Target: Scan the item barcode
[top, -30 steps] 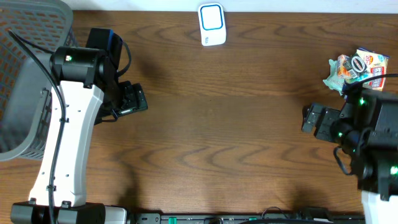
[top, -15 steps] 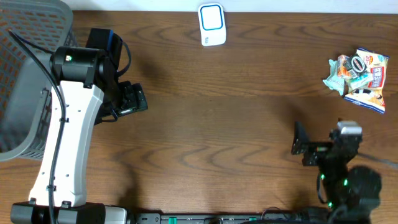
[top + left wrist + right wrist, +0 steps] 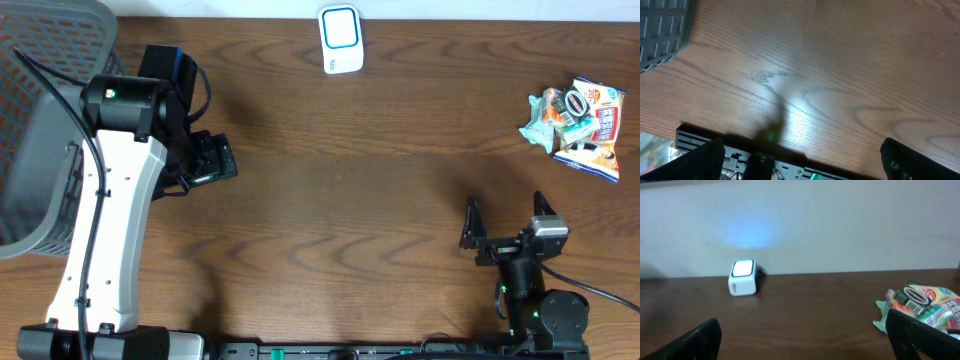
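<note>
The brown tabletop (image 3: 380, 200) spreads wide, mostly bare wood from the scanner (image 3: 341, 38) at its far edge down to the near edge. A grey basket (image 3: 40, 130) fills the corner well to the scanner's left. The left arm (image 3: 110, 230) reaches up from the near edge, left of the scanner. Its claw (image 3: 222, 160) is released, jaws spread over bare wood. The right claw (image 3: 504, 218) sits by the near edge, right of the scanner, jaws wide apart and grasping nothing. The snack packets (image 3: 575, 125) lie heaped far right of the scanner, close to the right edge, apart from both claws.
</note>
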You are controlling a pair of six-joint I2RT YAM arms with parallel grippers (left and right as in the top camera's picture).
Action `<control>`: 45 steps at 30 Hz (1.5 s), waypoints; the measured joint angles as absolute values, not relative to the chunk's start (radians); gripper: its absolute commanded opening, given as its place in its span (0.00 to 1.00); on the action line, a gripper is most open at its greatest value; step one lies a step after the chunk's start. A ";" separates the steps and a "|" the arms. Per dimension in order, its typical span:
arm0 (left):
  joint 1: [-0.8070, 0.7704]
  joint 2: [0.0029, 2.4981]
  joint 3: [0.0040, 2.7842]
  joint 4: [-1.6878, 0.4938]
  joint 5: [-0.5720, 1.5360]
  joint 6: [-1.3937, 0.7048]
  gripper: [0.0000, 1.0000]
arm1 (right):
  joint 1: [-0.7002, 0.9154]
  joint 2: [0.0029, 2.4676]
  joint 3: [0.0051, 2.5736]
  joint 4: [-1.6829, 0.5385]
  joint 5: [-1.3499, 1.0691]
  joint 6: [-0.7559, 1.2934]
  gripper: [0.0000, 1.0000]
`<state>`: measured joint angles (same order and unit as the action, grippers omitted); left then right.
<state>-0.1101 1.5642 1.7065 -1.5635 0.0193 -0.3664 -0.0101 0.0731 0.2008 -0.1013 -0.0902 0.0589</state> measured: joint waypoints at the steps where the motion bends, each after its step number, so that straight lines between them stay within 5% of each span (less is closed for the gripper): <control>1: -0.110 1.564 1.707 -1.563 0.019 -0.366 0.98 | -0.010 0.071 0.194 -0.086 -0.090 0.059 0.99; 14: -0.110 1.564 1.707 -1.563 0.019 -0.366 0.98 | -0.010 0.013 0.028 0.109 -0.061 0.083 0.99; 45: -0.110 1.564 1.707 -1.563 0.019 -0.366 0.98 | -0.007 0.012 0.007 -0.071 -0.012 0.017 0.99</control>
